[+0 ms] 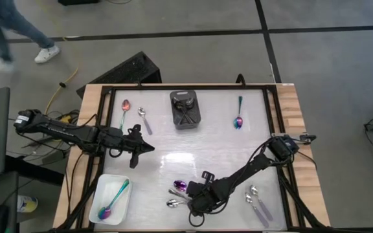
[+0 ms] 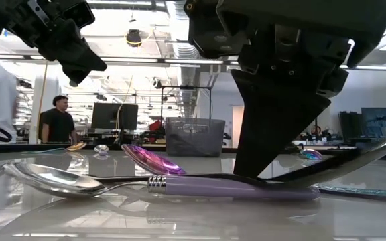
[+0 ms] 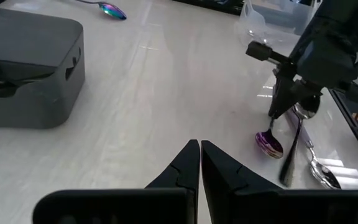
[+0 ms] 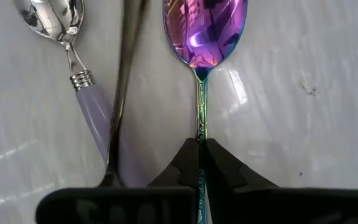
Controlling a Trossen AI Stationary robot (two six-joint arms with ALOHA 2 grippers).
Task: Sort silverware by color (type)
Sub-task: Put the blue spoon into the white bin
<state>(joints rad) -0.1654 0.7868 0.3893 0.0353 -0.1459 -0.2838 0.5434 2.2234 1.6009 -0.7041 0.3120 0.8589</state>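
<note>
My right gripper (image 1: 196,197) is down at the table's near middle, shut on an iridescent purple spoon (image 4: 205,28) that lies in a small heap of spoons. Beside it lie a silver spoon with a lilac handle (image 4: 73,62) and a dark slim handle (image 4: 123,93). My left gripper (image 1: 141,149) hovers shut over the table's left half, touching nothing. Another iridescent spoon (image 1: 112,200) lies in the white tray (image 1: 102,184) at the near left. Dark spoons sit in the black bin (image 1: 185,109) at the far middle. My right gripper pinches the purple spoon's slim handle (image 4: 200,134) between its two fingertips (image 4: 219,165), a short way behind the bowl. The fingers come from above, steeply slanted down. The handle runs straight through the gap between them. The bowl (image 3: 269,143) rests on the table.
An iridescent spoon (image 1: 238,116) lies at the far right. A pinkish spoon (image 1: 124,110) and a silver one (image 1: 144,120) lie at the far left. Two lilac-handled silver spoons (image 1: 258,204) lie at the near right. A person walks beyond the table's far left corner.
</note>
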